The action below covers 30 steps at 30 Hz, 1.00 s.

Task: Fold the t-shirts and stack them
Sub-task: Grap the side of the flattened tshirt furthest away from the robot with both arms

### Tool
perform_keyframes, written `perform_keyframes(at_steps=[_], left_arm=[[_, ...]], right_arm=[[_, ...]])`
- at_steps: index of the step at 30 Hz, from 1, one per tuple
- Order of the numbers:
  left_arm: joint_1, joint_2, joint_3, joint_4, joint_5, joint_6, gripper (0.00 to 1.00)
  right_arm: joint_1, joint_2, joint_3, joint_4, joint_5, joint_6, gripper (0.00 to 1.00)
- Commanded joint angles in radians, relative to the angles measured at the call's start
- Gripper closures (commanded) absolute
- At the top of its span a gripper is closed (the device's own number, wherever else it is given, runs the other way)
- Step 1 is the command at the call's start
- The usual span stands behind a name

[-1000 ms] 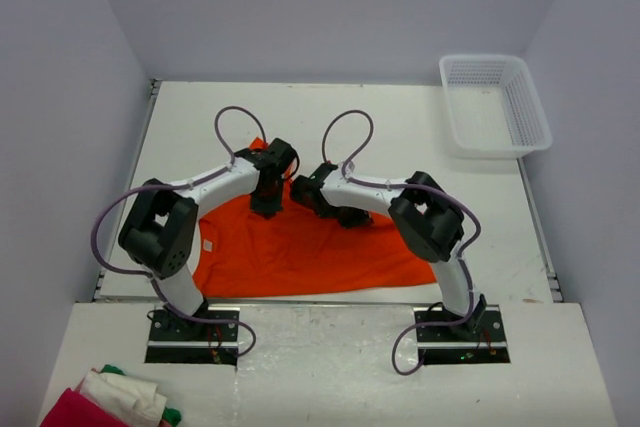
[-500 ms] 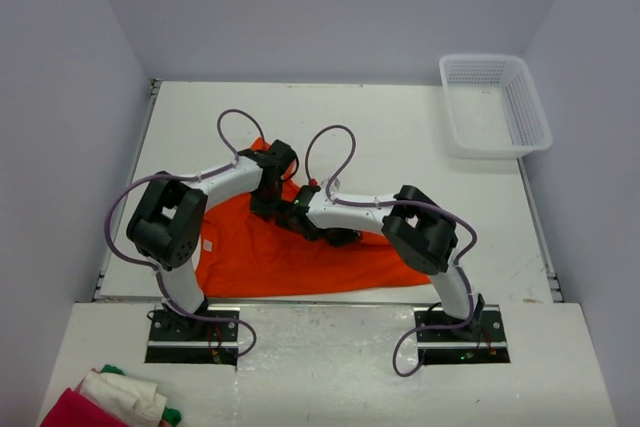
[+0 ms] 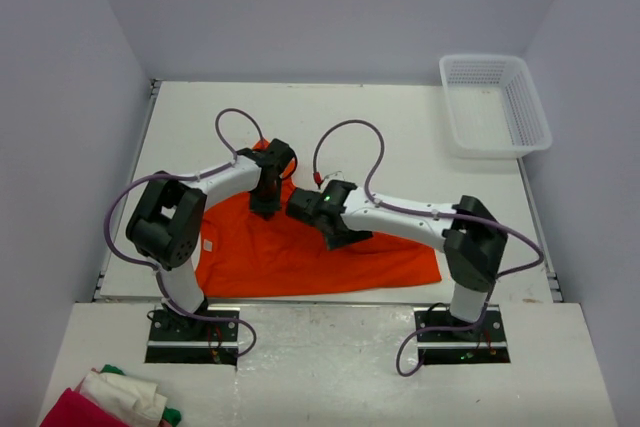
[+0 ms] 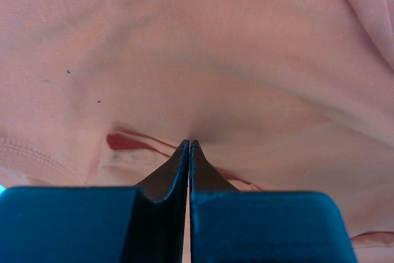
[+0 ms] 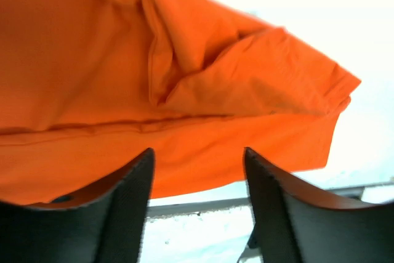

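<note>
An orange t-shirt (image 3: 300,252) lies spread on the white table (image 3: 400,127), partly under both arms. My left gripper (image 3: 264,207) points down at the shirt's upper middle. In the left wrist view its jaws (image 4: 189,143) are shut, with the t-shirt (image 4: 215,47) puckered into creases at the tips. My right gripper (image 3: 296,204) hovers just right of it, over the shirt. In the right wrist view it is open (image 5: 198,150), with folded layers of the t-shirt (image 5: 184,60) beyond the fingers and nothing between them.
A white mesh basket (image 3: 495,102) stands at the table's back right. A pile of red, white and green cloth (image 3: 110,402) lies at the near left, off the table. The table's front edge rail (image 5: 203,204) shows below the shirt's hem.
My right gripper moved left across the shirt towards the left gripper, then opened and let go of the cloth. The right elbow swung out right. The left gripper stayed shut in place.
</note>
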Motion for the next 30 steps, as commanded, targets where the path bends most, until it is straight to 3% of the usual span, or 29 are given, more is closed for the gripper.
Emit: perform_keyframes(at_steps=[1,5,9,14,30], left_arm=[[0.009,-0.016,0.014,0.022,0.007,0.024,1.0],[0.011,-0.027,0.019,0.024,0.011,0.03,1.0],[0.023,-0.027,0.009,0.028,0.01,0.046,1.0],[0.037,-0.031,0.003,0.035,0.022,0.052,1.0],[0.039,-0.013,0.022,0.036,0.042,0.06,1.0]], right_arm=[[-0.112,-0.138,-0.021,0.121,-0.056,-0.138,0.42],[-0.272,-0.154,-0.053,0.228,-0.14,-0.265,0.54],[-0.349,-0.143,-0.065,0.28,-0.21,-0.315,0.55],[-0.393,-0.103,-0.079,0.314,-0.277,-0.361,0.48],[-0.459,-0.082,-0.169,0.351,-0.325,-0.345,0.52]])
